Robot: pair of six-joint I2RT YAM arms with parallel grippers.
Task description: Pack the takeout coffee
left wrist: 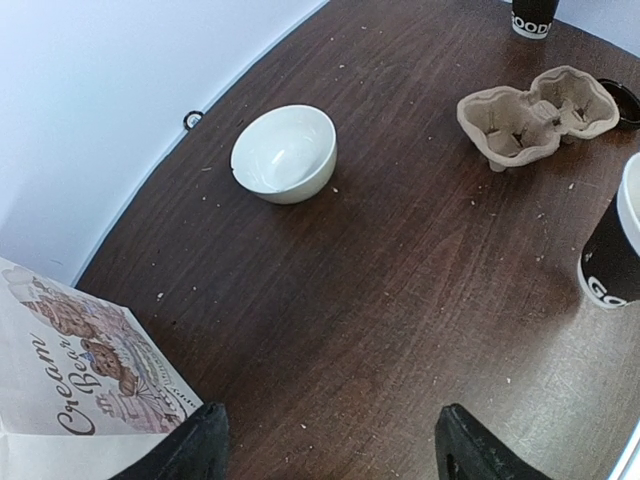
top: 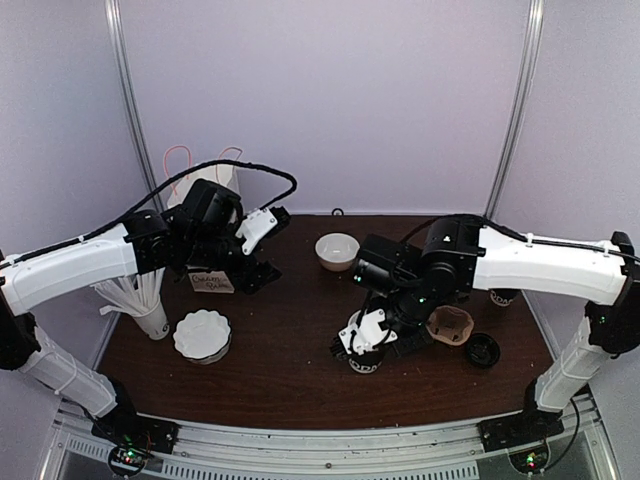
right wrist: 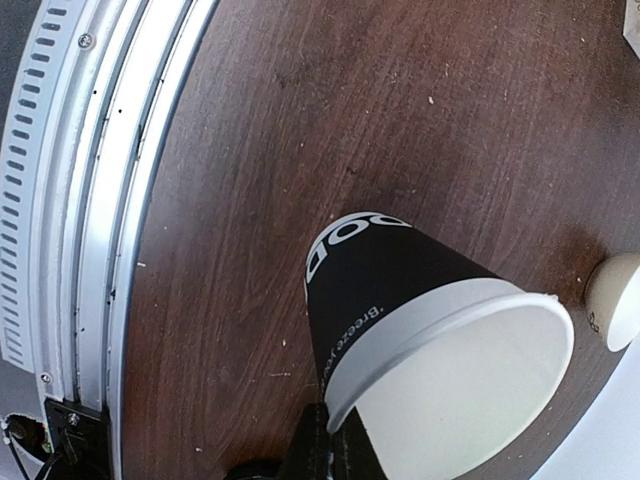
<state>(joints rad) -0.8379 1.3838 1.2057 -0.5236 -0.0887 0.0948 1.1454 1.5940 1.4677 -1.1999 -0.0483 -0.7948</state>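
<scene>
My right gripper point(top: 368, 340) point(right wrist: 345, 428) is shut on the white rim of a lidless black cup point(right wrist: 400, 290) point(top: 365, 362) point(left wrist: 612, 262), which is tilted over the table's front middle. The takeout coffee point(top: 503, 297) stands at the right edge, mostly hidden behind my right arm. Only its lettered lower part point(left wrist: 533, 17) shows in the left wrist view, so its top cannot be seen. A white paper bag point(top: 205, 180) point(left wrist: 70, 390) stands at the back left. My left gripper point(top: 268, 250) point(left wrist: 330, 450) hovers open beside it with nothing between its fingers.
A brown pulp cup carrier point(top: 450, 325) point(left wrist: 535, 115) lies right of centre, with a loose black lid point(top: 482, 349) beside it. A white bowl point(top: 337, 250) point(left wrist: 285, 153) sits at the back middle. A fluted white dish point(top: 202, 335) and a holder of white straws point(top: 148, 298) stand at the left. The metal rail point(right wrist: 70, 200) runs along the front edge.
</scene>
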